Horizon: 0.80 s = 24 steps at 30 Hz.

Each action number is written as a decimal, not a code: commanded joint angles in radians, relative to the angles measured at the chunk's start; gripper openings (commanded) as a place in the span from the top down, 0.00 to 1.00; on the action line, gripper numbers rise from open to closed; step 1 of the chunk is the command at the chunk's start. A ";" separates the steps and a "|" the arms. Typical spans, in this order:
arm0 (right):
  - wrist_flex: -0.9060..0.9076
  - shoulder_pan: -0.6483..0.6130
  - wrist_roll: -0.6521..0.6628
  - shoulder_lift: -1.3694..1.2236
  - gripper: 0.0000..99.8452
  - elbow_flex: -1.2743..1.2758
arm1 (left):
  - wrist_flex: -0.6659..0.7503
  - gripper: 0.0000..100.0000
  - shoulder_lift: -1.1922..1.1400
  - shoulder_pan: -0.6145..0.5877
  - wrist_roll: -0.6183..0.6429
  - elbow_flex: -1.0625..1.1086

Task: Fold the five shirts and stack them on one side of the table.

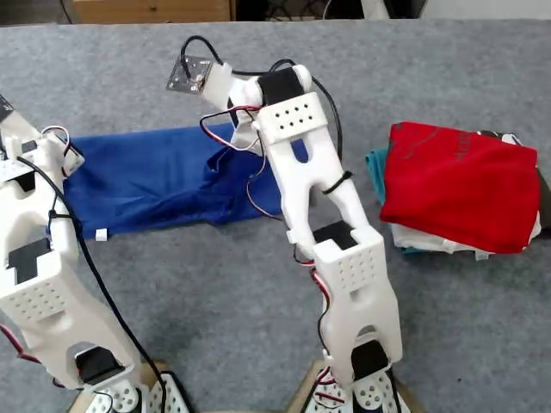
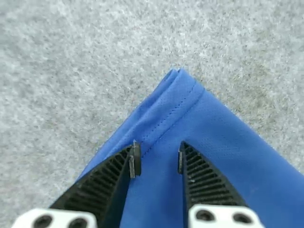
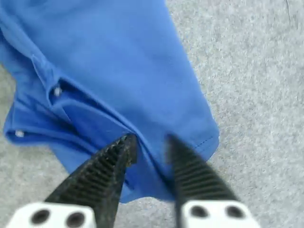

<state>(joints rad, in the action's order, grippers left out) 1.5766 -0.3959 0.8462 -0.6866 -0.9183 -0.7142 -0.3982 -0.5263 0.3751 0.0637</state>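
Observation:
A blue shirt (image 1: pixel 155 176) lies as a long folded strip across the middle left of the grey table. At its left end my left gripper (image 1: pixel 69 159) hovers over a hemmed corner (image 2: pixel 178 76). It (image 2: pixel 158 159) is open, and the blue cloth (image 2: pixel 228 156) lies flat under the gap. My right gripper (image 1: pixel 237 138) stands over the strip's bunched right part. It (image 3: pixel 149 145) is open too, straddling a crease in the blue shirt (image 3: pixel 118 61) near its edge. A red folded shirt (image 1: pixel 461 185) tops a stack at the right.
Under the red shirt lie white (image 1: pixel 430 241) and teal (image 1: pixel 376 163) folded shirts. The table (image 1: pixel 215 284) is bare grey felt in front of the blue shirt and between it and the stack. Wooden furniture (image 1: pixel 155 9) runs along the far edge.

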 commanded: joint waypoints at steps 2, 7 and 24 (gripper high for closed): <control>-0.023 0.011 -0.026 0.004 0.73 -0.050 | 0.014 0.85 0.054 -0.016 -0.008 -0.004; -0.015 -0.006 0.026 0.004 0.76 -0.048 | 0.014 0.85 0.054 -0.016 -0.008 -0.004; 0.181 -0.034 0.049 0.067 0.99 0.311 | 0.014 0.84 0.054 -0.016 -0.008 -0.004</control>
<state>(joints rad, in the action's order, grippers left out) 1.7530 -0.3959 0.8953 -0.6836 -0.7342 -0.7142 -0.3982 -0.5263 0.3751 0.0637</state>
